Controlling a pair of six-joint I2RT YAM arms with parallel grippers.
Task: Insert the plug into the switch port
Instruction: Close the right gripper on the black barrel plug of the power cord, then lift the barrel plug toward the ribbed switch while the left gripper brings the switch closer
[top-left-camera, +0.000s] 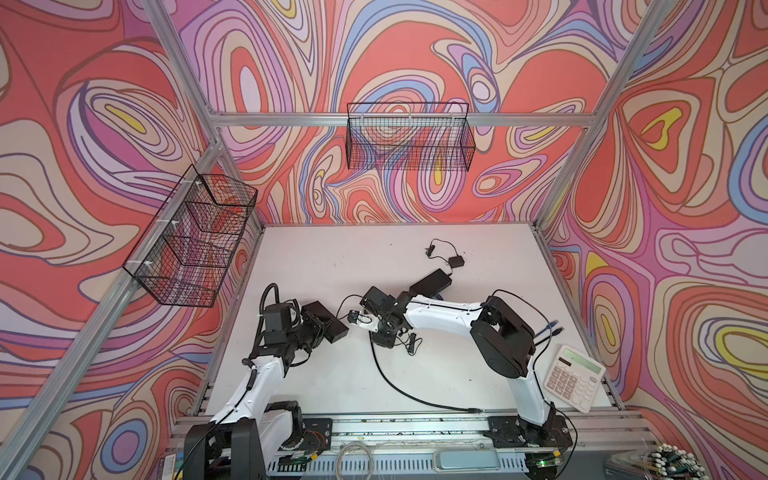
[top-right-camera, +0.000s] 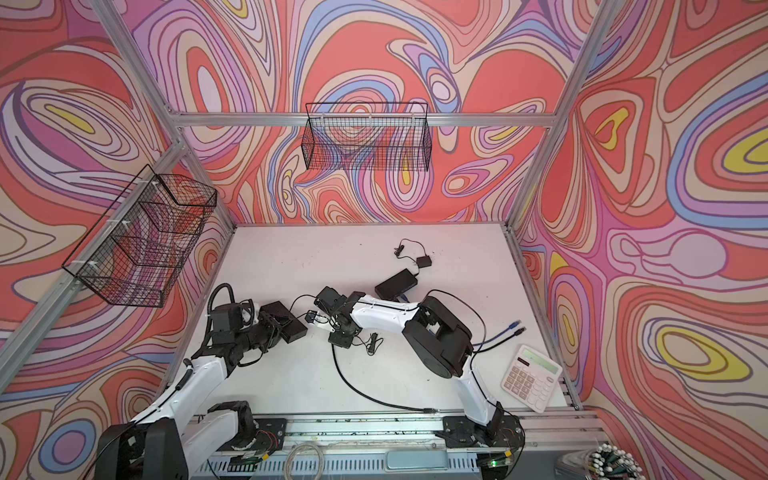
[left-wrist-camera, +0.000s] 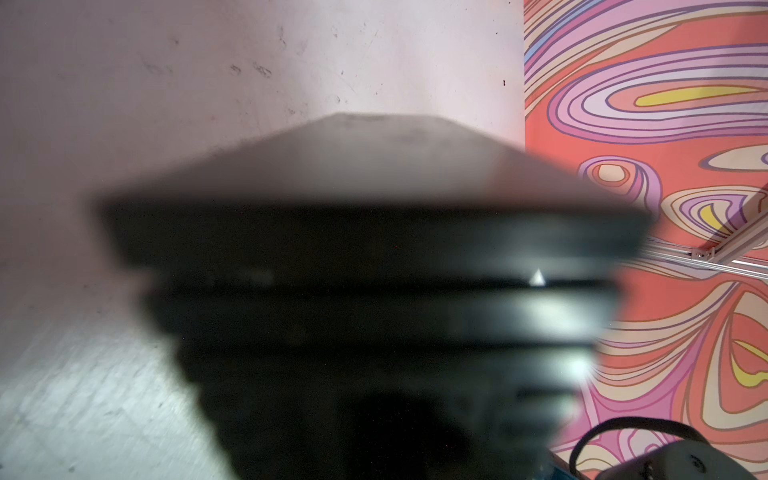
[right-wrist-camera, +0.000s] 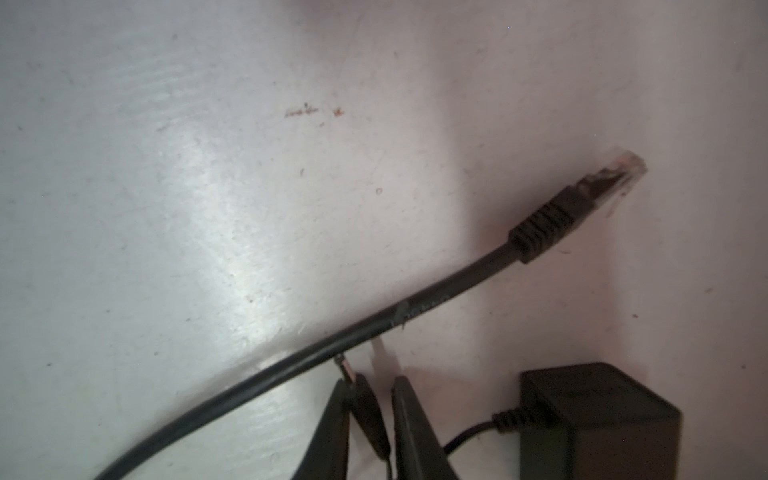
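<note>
The switch (top-left-camera: 330, 323) (top-right-camera: 288, 323) is a flat black box, held off the table in my left gripper (top-left-camera: 319, 329), which is shut on its near end. It fills the left wrist view as a blurred dark slab (left-wrist-camera: 365, 232), and its port does not show. The plug (right-wrist-camera: 365, 405) is a small black barrel plug with a metal tip. It lies slanted between the fingers of my right gripper (right-wrist-camera: 372, 380), which is still closing on it. In both top views my right gripper (top-left-camera: 356, 319) (top-right-camera: 312, 319) hangs just right of the switch, a short gap apart.
A black ethernet cable (right-wrist-camera: 415, 307) with a clear connector (right-wrist-camera: 615, 178) crosses under the plug's tip. A black adapter (right-wrist-camera: 598, 424) (top-left-camera: 384, 338) sits beside the right fingers. Behind are another black box (top-left-camera: 430, 282) and a small adapter (top-left-camera: 456, 261); a calculator (top-left-camera: 573, 377) lies right.
</note>
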